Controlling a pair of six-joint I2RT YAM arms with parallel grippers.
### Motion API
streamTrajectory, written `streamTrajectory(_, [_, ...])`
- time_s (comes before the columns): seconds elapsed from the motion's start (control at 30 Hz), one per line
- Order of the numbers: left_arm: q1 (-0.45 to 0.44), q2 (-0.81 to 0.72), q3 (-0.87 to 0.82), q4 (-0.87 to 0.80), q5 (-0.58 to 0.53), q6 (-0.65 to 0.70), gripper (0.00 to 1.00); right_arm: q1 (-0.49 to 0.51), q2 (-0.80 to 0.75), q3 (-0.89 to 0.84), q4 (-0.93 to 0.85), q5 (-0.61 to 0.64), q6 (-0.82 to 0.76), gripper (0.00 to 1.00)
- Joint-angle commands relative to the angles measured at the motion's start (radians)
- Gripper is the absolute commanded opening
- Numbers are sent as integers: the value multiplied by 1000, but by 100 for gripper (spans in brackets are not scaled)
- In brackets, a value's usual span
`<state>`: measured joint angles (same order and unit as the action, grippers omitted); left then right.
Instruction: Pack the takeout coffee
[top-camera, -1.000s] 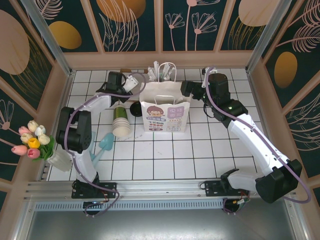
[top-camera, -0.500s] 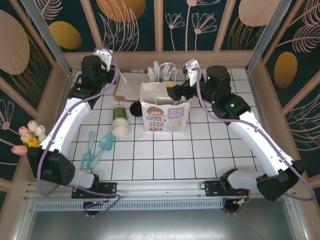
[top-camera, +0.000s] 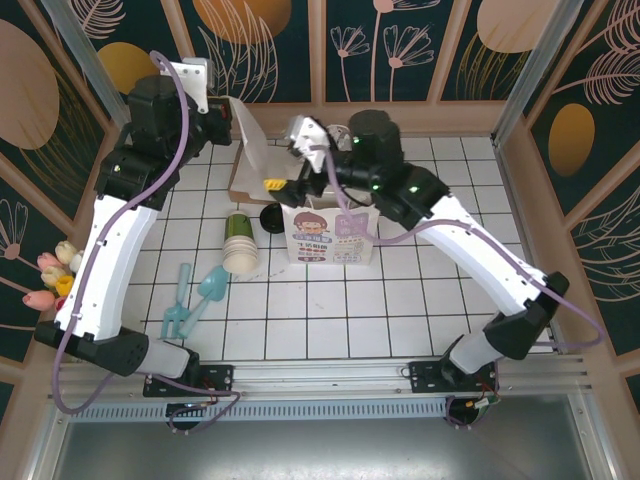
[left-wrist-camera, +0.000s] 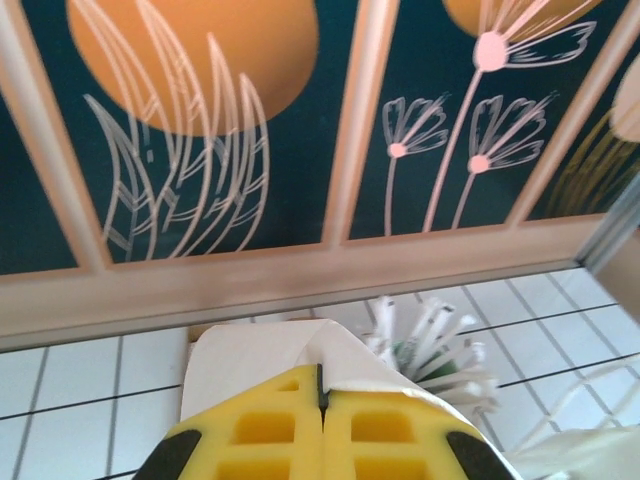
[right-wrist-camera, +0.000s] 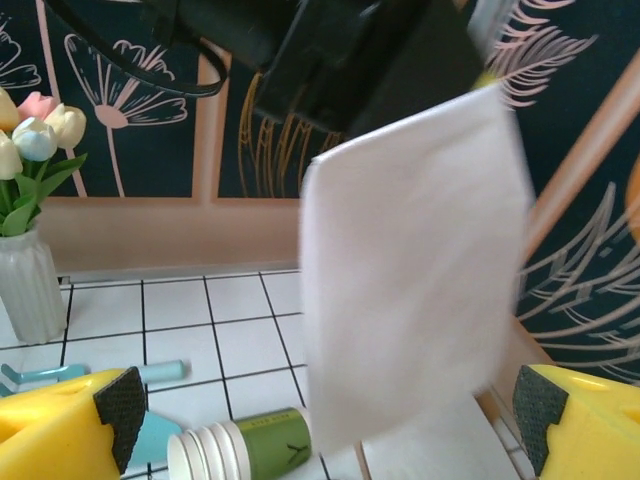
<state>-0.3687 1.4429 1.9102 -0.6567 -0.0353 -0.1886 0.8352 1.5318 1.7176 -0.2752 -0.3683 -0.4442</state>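
Observation:
A round black lid stands on the tiles just left of the white paper bag; I cannot tell whether a dark green cup sits under it. My left gripper is raised at the back left, shut on a white paper sheet that hangs over the brown box. In the left wrist view the yellow fingers pinch that sheet. My right gripper reaches left past the bag's top and is open. Between its fingers the sheet hangs ahead.
A stack of lidless green cups lies on its side left of the bag. Teal utensils lie nearer the front. A vase of tulips stands at the left wall. A cup of white sticks is behind the bag.
My left arm has risen and pulled back, lifting the white sheet off the box. My right arm has swung left over the bag's top toward the box.

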Motion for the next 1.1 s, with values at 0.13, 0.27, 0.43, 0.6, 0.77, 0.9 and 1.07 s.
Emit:
streamTrajectory(0.13, [-74,61,79,-85,-63,-77,0,54,101,43,214,145,49,97])
streamTrajectory(0.27, [-74,39,88,-87,-111,-73,0,42,99,39,232,276,74,58])
streamTrajectory(0.43, [-76,23,119,-88,13,-55,0,-46,63,92,134,181,137,7])
streamTrajectory(0.6, [-94,35,139,-90,180,-45,0,-90,45,138,41,119,72,0])
streamTrajectory(0.77, [-118,77,242,-148,249,-26,0,-172,-24,156,-79,-10,19,0])
streamTrajectory(0.9, [-145,105,298,-190,363,-31,0,-192,-90,130,-167,-81,-5,0])
streamTrajectory(1.07, [-169,96,244,-199,391,-17,0,-216,-190,-12,-150,-104,5,0])
